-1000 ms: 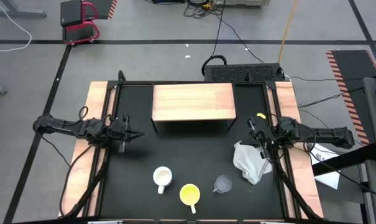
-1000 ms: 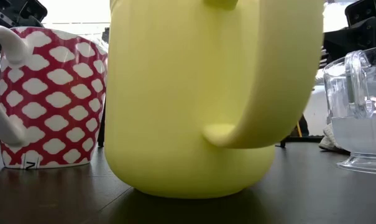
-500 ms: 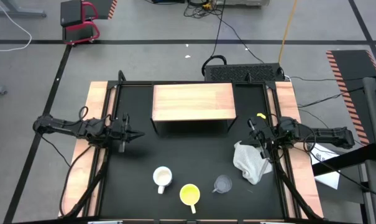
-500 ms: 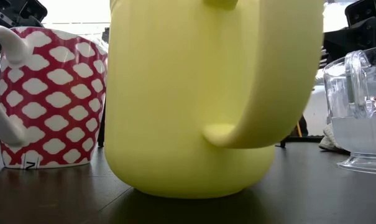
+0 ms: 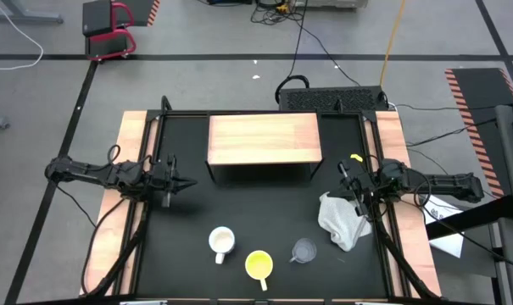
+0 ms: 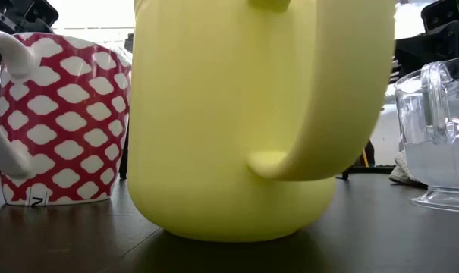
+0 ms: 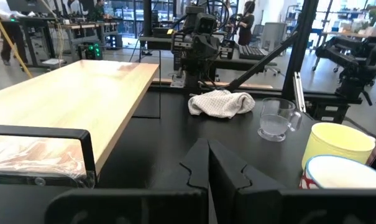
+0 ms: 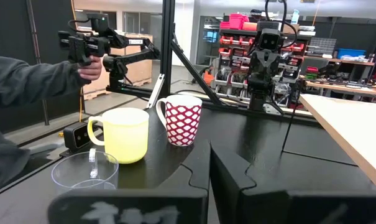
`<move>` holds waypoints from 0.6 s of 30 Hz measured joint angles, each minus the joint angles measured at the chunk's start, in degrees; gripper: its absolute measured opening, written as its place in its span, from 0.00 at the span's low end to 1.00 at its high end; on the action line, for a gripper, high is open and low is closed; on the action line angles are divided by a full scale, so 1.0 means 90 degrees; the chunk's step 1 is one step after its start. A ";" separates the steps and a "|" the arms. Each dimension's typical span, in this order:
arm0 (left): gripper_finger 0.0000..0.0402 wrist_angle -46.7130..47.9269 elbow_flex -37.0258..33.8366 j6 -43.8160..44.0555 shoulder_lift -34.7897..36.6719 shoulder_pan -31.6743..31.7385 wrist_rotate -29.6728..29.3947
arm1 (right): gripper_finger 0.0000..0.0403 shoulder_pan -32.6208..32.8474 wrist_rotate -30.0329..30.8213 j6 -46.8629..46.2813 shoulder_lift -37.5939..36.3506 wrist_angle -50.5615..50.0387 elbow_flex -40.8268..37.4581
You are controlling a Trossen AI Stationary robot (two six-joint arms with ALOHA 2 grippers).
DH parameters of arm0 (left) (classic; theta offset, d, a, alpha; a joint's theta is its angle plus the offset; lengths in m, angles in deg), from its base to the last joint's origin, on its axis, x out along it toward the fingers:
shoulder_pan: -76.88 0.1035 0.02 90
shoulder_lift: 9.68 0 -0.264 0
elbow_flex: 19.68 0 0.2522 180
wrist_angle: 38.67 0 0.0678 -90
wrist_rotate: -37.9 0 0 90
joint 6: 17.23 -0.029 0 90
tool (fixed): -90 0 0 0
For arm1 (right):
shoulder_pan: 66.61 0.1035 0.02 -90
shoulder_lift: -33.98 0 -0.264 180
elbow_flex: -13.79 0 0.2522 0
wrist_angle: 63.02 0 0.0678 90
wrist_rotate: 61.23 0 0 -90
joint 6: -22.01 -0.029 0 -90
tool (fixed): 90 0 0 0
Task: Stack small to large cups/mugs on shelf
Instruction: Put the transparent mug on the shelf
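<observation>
Nothing moved, both pincers shut empty, red-patterned mug mark possibly "Z"

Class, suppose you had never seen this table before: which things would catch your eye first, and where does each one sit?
The yellow mug stands out brightest, at the table's near edge between the red-and-white patterned mug and the clear glass cup. Behind them, the pale wooden shelf spans the far middle, its top bare. A crumpled white cloth lies just below the right gripper, while the left gripper waits shut at the opposite side.
</observation>
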 joint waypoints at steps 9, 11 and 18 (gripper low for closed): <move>0.01 -0.0134 0.0000 0.0440 0.0000 -0.0005 0.0002 | 0.00 0.0000 -0.0001 0.0000 -0.0001 0.0000 0.0002; 0.01 -0.0132 0.0000 0.0499 0.0000 -0.0005 0.0002 | 0.00 0.0002 -0.0002 -0.0001 -0.0002 0.0001 0.0002; 0.01 -0.0132 0.0000 0.0507 0.0000 -0.0005 0.0002 | 0.00 0.0001 0.0000 0.0002 0.0000 0.0001 0.0001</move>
